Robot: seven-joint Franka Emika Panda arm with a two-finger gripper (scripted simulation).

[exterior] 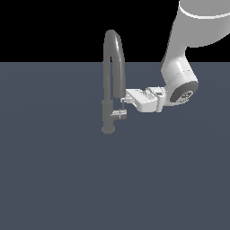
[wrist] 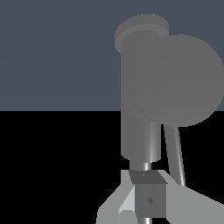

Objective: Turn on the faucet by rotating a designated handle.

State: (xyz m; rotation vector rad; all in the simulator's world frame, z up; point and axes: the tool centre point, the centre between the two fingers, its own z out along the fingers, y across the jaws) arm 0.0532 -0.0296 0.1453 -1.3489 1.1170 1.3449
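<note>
Exterior view: the faucet stands on the dark bench, the handle juts toward the white hand, fingers nearly closed beside the spout, grip unclear.

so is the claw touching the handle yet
Cannot tell. In the exterior view the claw sits right above the handle with no clear gap, and the wrist view does not show contact plainly either.

Upright grey gooseneck faucet, short silver handle projecting sideways from lower column
</note>
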